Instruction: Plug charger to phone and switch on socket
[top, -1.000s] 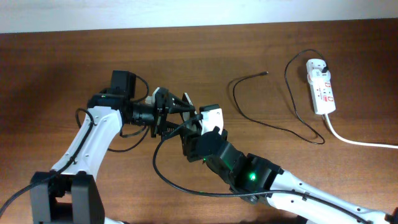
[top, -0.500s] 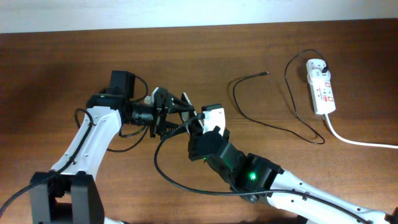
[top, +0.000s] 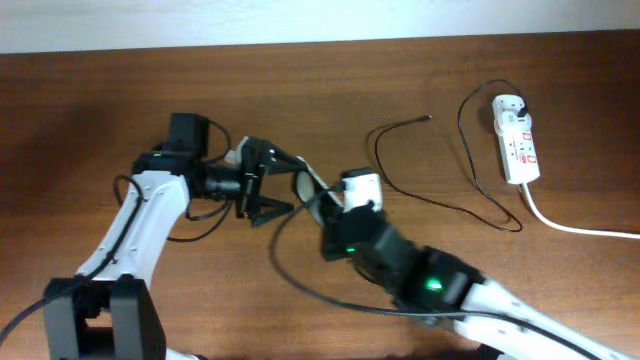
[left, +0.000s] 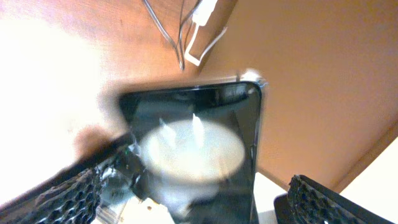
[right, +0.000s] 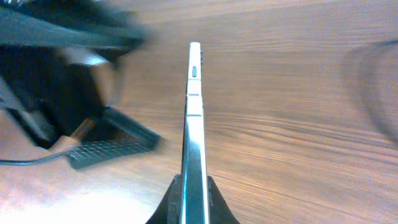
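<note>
While the right gripper (right: 193, 202) clamps the small black rectangular smartphone (right: 194, 124) edge-on at frame centre, the left gripper (top: 285, 185), pincer spread apart, faces its glossy front.

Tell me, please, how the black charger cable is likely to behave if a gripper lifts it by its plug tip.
Probably floppy: the charger cable lies in loose curves on the table, so it should sag and trail. It looks thin, so it is likely light. Its small plug tip may twist or slip when pinched.
</note>
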